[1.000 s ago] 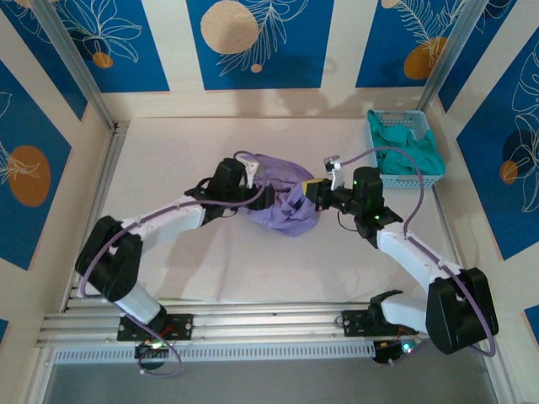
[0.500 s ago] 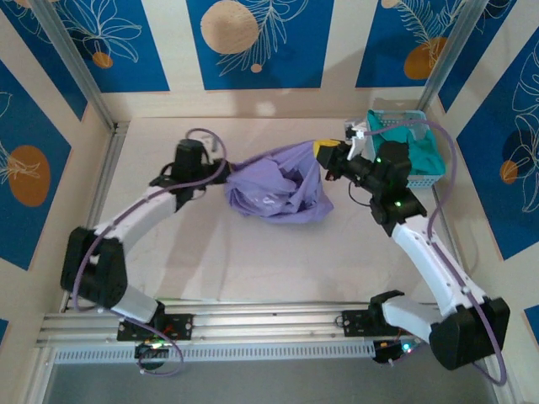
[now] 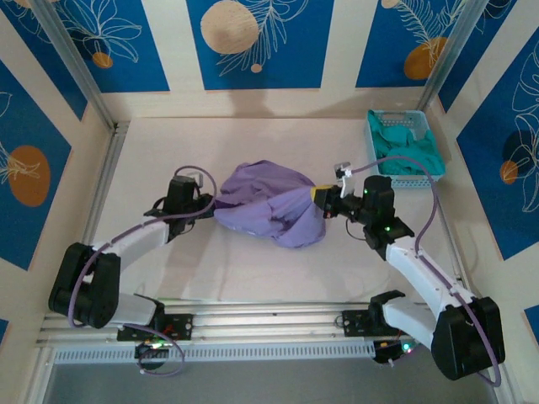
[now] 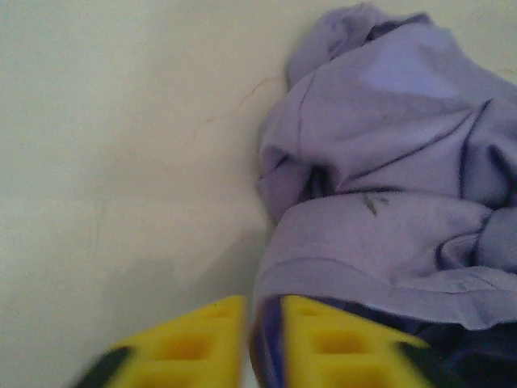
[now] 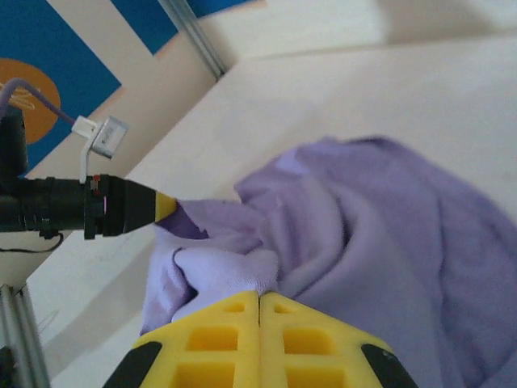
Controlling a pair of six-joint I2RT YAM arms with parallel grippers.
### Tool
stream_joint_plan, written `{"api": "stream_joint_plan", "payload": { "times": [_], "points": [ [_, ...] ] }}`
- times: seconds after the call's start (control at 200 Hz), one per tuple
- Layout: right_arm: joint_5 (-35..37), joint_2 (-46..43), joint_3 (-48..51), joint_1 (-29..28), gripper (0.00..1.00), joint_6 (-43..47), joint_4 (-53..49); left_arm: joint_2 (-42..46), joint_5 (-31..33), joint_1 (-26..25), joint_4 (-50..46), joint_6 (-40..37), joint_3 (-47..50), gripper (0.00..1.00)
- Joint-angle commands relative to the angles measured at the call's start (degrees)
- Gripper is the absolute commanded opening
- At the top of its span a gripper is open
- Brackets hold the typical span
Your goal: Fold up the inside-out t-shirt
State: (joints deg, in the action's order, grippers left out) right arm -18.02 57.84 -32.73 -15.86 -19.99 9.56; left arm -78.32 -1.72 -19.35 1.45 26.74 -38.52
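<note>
Lavender cotton is lying in a loose heap near the middle of the table (image 3: 253, 269): this is the shirt (image 3: 269, 206), and it is stretching sideways between the two arms.

The left end effector (image 4: 260, 311) is sitting low at the shirt's left edge. Its yellow fingers are standing only a sliver apart, with a dark fold of hem running between them, so it is apparently pinching that edge. The right end effector (image 5: 258, 297) is meeting the shirt's right edge. Its fingers are pressing fully together, and the cloth is bunching right at their tips, so it too looks to be nipping a thin bit of fabric.

Holding opposite edges this way is probably serving to pull the crumpled heap wide and flat, so that the sleeves and hem can be found before any fold is made. The cloth is sagging and creasing in the middle, so it is far from spread.

Counting: one shirt, two end effectors, one table. One basket (image 3: 396, 114) is standing at the far right corner, well apart from the shirt, and a teal garment (image 3: 408, 156) is lying in it, out of the way.
</note>
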Motion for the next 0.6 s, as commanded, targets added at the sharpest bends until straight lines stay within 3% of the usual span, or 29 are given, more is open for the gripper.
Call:
{"api": "stream_joint_plan", "payload": {
  "times": [0.0,0.19,0.365,0.595],
  "points": [
    [-2.7,-2.0,2.0,-1.9,0.0,-2.0,-3.3,3.5,-1.5,-1.1,-0.3,-1.6,0.2,0.39],
    [1.2,-4.0,5.3,-7.1,0.0,-7.6,-14.0,4.2,0.9,-5.5,-2.1,-7.0,-2.2,0.54],
    [5.2,-3.6,5.0,-8.2,0.0,-9.2,-16.8,-5.2,0.5,-11.4,-7.0,-13.3,-10.4,0.59],
    [5.6,-1.5,3.1,-8.1,0.0,-7.7,-16.5,-7.6,3.9,-16.0,-11.5,-8.9,-12.6,0.6]
  ]
}}
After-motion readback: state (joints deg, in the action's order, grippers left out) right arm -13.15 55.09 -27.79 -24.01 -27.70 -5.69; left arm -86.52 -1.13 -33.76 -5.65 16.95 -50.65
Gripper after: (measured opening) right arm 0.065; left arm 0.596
